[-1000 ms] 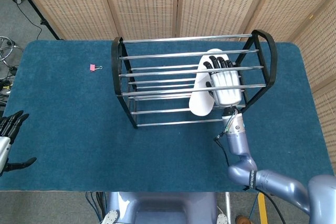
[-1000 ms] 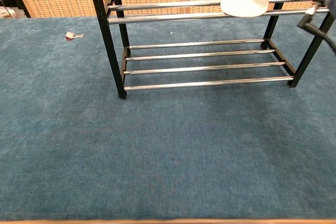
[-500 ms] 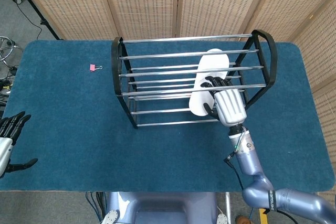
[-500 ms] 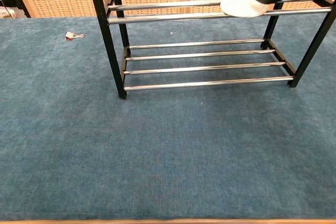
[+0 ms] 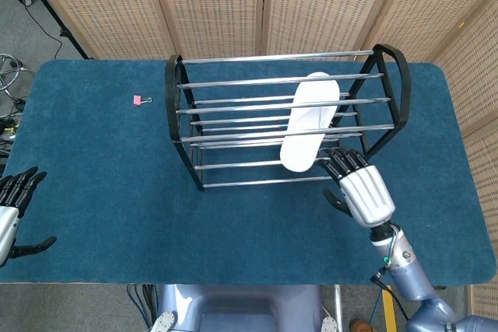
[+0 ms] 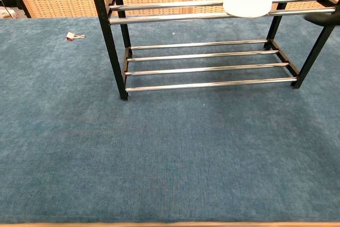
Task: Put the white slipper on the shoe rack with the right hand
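White slipper [image 5: 309, 123] is laid across top bars of shoe rack [image 5: 180, 106], long axis front-to-back. Right hand [image 5: 359, 190] is held just beside its near end, empty, fingers apart.

White slipper [image 5: 309, 122] lies slanted across top rails of shoe rack [image 5: 187, 149]. Right hand [image 5: 359, 190] just near of it, empty, apart. Left hand [image 5: 11, 211] at left edge. Pink clip [image 5: 138, 100] far left.

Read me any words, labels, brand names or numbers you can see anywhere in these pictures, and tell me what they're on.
None can be read. The white slipper, the shoe rack, the right hand, the left hand and the small pink clip show no text in either view.
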Controlling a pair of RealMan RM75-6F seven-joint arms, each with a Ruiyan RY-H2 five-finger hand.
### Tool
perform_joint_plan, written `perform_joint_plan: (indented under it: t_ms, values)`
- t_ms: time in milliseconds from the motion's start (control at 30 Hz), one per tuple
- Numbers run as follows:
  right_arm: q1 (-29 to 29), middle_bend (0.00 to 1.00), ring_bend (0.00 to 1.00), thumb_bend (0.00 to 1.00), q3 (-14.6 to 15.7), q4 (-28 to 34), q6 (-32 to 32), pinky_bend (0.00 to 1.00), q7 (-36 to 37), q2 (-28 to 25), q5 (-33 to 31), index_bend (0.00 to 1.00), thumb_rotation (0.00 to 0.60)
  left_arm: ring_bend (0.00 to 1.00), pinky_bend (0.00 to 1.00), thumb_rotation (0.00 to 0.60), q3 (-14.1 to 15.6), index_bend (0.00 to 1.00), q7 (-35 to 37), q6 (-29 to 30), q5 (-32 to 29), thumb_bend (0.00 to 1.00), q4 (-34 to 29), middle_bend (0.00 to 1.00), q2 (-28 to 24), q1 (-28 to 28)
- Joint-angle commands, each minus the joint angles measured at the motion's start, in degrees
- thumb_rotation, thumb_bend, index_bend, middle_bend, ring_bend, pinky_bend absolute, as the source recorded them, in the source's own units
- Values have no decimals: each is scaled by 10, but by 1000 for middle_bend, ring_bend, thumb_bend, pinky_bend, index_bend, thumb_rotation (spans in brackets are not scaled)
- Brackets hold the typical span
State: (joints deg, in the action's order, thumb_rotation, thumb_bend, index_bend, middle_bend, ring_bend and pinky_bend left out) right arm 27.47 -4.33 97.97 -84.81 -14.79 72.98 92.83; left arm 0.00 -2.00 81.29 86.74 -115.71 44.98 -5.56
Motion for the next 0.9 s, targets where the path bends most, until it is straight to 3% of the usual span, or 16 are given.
perform_joint_plan:
  t_ms: [33,267,433,600,733,900]
  values:
    - [-38,242,232,310,48,-67,-48,248,54,-30,71,278,600,0,0,600,1,0,-3,2,3,0,-1,0,1,1]
    - [-72,198,188,308,93,-239,-117,175,166,-42,152,259,600,0,0,600,6,0,-23,4,12,0,-6,0,7,4]
    - [-124,95,95,182,97,-340,-148,85,197,-26,116,180,600,0,0,600,8,0,-41,5,16,0,-9,0,14,5]
    - [-186,0,2,136,92,-293,-125,11,233,-32,24,10,600,0,0,600,9,0,-64,8,27,0,-4,0,21,5]
    - [-210,0,0,9,80,-243,-126,0,241,-43,-12,0,600,0,0,600,10,0,-68,12,34,0,-2,0,24,6]
    - [-227,0,0,0,60,-186,-134,0,231,-56,-34,0,600,0,0,600,12,0,-59,18,40,0,-1,0,23,9]
